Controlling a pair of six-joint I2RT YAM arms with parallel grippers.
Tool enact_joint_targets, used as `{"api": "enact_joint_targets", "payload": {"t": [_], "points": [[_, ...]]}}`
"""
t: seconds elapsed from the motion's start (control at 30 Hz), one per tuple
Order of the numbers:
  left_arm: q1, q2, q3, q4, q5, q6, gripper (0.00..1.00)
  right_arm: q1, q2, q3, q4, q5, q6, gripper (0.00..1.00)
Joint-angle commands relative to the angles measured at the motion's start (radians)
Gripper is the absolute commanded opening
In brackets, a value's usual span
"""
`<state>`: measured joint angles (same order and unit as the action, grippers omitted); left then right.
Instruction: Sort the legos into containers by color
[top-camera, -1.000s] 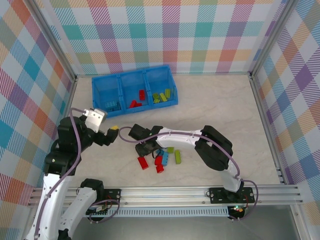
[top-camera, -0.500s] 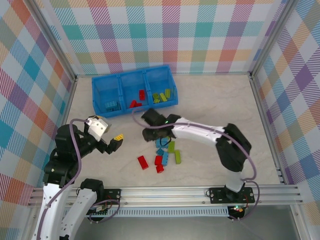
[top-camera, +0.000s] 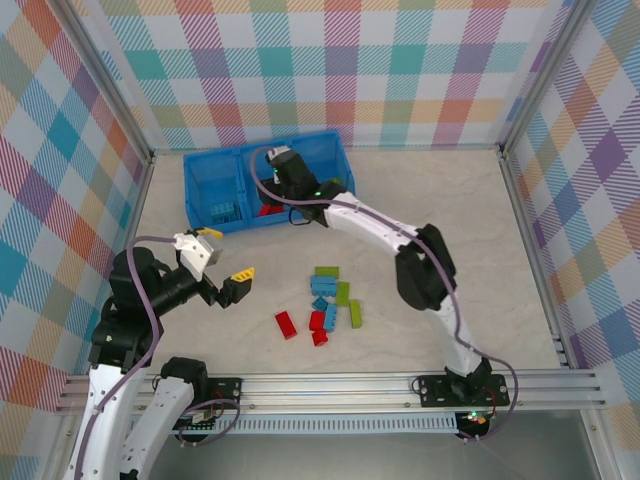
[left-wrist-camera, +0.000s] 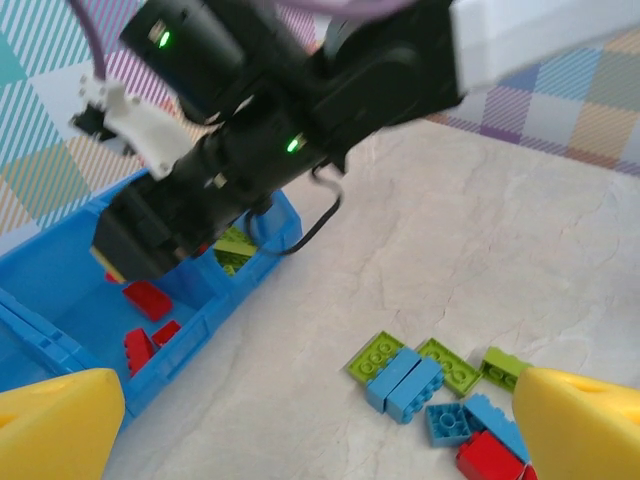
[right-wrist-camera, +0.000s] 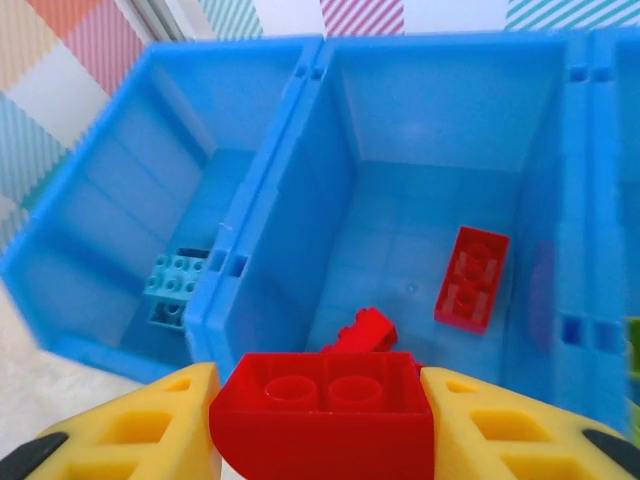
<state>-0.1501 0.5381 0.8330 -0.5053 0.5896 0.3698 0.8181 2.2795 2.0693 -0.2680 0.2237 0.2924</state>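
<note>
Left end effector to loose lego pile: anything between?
Bare tabletop between left end effector and lego pile, in the top external view; a lone red lego lies off that line.

A pale, marbled tabletop is enclosed on three sides by panels printed in pastel plaid: a back panel, a left panel and a right panel. The panels are joined at the far corners by metal posts. The near edge is closed off by a grooved aluminium rail, and the right side is bordered by a metal strip.
</note>
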Motion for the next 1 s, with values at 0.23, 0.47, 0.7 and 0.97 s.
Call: {"api": "enact_joint_targets", "payload": {"t": [0.23, 0.47, 0.7, 0.97], "points": [[-0.004, -0.004, -0.014, 0.014, -0.185, -0.255, 1.0, -0.002, 0.27, 0.516, -0.309, -0.021, -0.07, 0.64], [-0.005, 0.044, 0.014, -0.014, -0.221, -0.414, 1.0, -0.002, 0.171, 0.509, -0.446, -0.071, -0.09, 0.68], [-0.063, 0.114, -0.024, 0.037, -0.172, -0.604, 0.98, -0.002, -0.279, -0.091, -0.397, -0.131, -0.164, 0.8], [-0.473, 0.368, 0.001, -0.025, -0.584, -0.799, 1.0, -0.008, -0.986, -0.873, -0.34, -0.125, -0.053, 0.97]]}}
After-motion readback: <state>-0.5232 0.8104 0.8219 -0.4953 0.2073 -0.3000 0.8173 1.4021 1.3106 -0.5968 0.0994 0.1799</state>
